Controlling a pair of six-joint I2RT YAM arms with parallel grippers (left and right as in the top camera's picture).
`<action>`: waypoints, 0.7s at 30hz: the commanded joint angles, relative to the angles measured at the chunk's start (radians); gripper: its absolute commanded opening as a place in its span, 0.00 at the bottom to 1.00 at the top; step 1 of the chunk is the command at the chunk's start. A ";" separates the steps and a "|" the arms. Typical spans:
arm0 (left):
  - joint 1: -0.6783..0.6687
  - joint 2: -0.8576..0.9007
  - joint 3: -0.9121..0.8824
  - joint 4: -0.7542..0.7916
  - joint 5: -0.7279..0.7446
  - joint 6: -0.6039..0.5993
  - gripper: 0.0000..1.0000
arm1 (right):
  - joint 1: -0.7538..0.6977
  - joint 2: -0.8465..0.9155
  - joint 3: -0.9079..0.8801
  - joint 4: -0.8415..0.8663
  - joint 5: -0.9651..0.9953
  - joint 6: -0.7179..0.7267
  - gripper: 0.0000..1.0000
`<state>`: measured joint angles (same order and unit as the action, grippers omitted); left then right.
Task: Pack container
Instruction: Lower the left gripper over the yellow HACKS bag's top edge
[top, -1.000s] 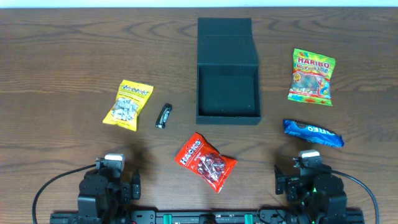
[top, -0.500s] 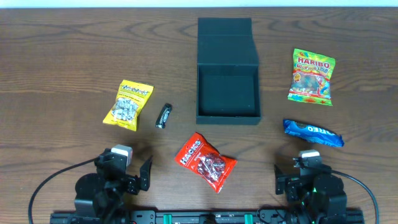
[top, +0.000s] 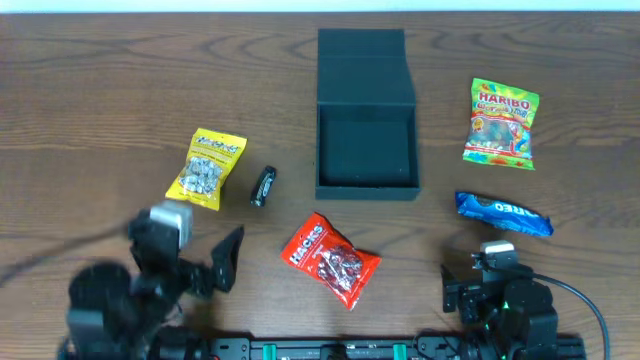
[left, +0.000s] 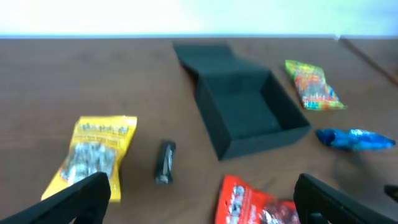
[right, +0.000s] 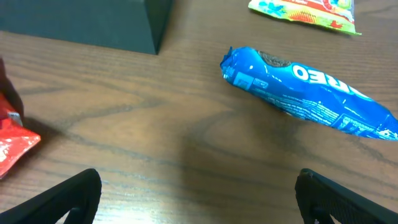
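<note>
The left gripper (left: 202, 186) has lifted toward ten o'clock, blurred overhead, jaws wide and empty; the right gripper (right: 199, 180) gapes empty. The dark teal-black square cardboard container (top: 366, 140) lies open at twelve o'clock.

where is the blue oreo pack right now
Overhead, the blue Oreo pack lies on the right side of the table, between the Haribo bag and the right gripper, to the right of the open container.
</note>
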<state>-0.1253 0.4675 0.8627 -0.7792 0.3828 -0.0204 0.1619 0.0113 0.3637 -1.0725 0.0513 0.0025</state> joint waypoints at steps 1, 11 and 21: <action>-0.002 0.235 0.189 -0.081 0.011 0.052 0.95 | -0.004 -0.006 -0.006 -0.004 -0.007 -0.010 0.99; -0.002 0.758 0.580 -0.380 -0.011 0.172 0.95 | -0.004 -0.006 -0.006 -0.004 -0.007 -0.011 0.99; 0.010 0.969 0.580 -0.423 -0.232 0.185 0.95 | -0.004 -0.006 -0.006 -0.004 -0.007 -0.011 0.99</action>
<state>-0.1238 1.4059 1.4220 -1.2011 0.2302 0.1478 0.1619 0.0109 0.3630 -1.0721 0.0517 0.0025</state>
